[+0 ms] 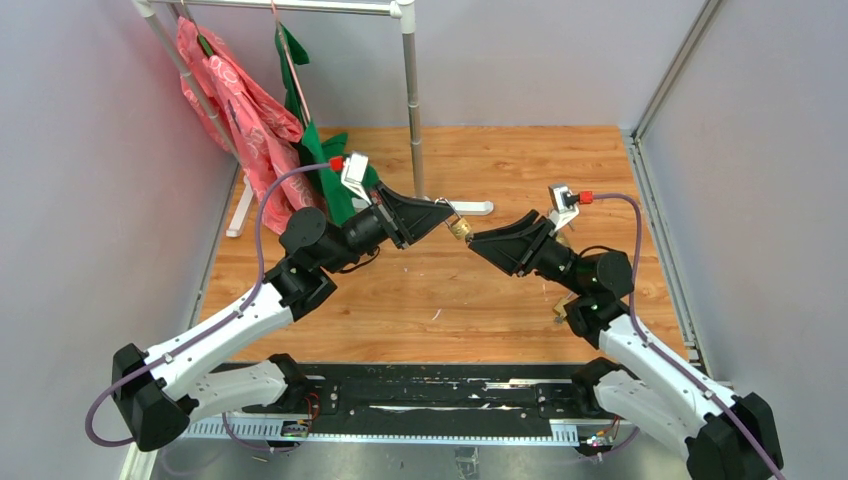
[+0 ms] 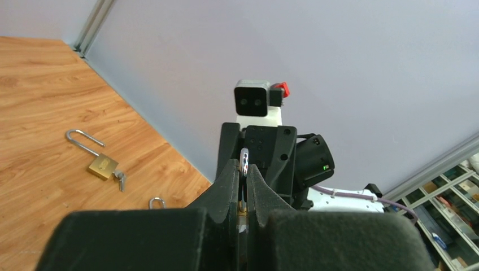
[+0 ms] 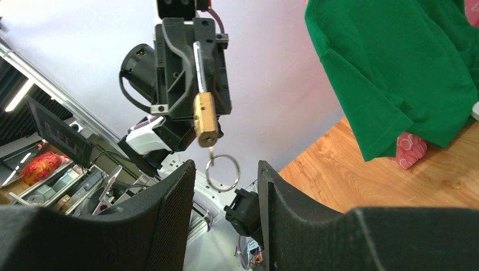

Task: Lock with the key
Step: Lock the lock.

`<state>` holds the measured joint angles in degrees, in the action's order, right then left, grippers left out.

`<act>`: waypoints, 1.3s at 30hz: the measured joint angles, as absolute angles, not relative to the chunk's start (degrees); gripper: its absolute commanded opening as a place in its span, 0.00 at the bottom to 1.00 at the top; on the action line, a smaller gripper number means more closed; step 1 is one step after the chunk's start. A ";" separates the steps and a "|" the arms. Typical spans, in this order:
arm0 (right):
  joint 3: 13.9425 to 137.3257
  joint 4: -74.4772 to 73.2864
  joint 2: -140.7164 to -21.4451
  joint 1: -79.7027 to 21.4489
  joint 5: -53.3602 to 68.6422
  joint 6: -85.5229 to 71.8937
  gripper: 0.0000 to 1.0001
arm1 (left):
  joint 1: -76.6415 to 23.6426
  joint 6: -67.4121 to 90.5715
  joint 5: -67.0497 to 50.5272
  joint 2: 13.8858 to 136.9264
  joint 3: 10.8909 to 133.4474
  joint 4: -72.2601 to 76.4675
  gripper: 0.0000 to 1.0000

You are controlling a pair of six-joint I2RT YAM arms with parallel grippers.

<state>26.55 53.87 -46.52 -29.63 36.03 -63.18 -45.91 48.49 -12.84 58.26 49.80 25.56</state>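
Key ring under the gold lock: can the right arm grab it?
Probably yes. The key ring hangs free below the padlock, lined up with the gap between the open right fingers, and nothing is blocking the way.

We saw the left end effector (image 3: 197,84) gripping a brass padlock (image 3: 205,118) (key ring (image 3: 222,172) dangling) above the parted right end effector (image 3: 225,197).

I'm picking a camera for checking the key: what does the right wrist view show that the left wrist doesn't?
Right wrist only: the held padlock's brass body, a key ring dangling beneath, and a green shirt. Left wrist only: an open second padlock lying on the wooden surface. Both: the shackle clamped in the left hand.
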 measured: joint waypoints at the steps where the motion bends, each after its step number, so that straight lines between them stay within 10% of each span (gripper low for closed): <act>1: 26.63 53.98 -47.20 -29.63 36.10 -63.20 0.48 | -45.91 48.51 -13.06 58.26 49.80 25.56 0.00; 5: 27.68 54.98 -49.45 -29.63 36.71 -63.33 0.43 | -45.91 48.64 -14.00 58.50 49.80 25.56 0.00; 13: 29.04 57.67 -50.06 -29.63 37.85 -63.86 0.01 | -45.87 48.62 -14.52 58.61 49.80 25.61 0.00; 26: 29.10 58.78 -50.70 -29.63 38.59 -64.71 0.14 | -45.82 49.54 -13.85 58.61 49.80 25.58 0.00; 39: 28.93 58.70 -50.87 -29.63 38.98 -64.93 0.00 | -45.82 49.54 -13.30 58.54 49.80 25.67 0.00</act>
<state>28.93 58.70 -50.87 -29.63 38.98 -64.93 -45.82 49.54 -13.30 58.54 49.80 25.67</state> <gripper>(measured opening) 0.012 0.045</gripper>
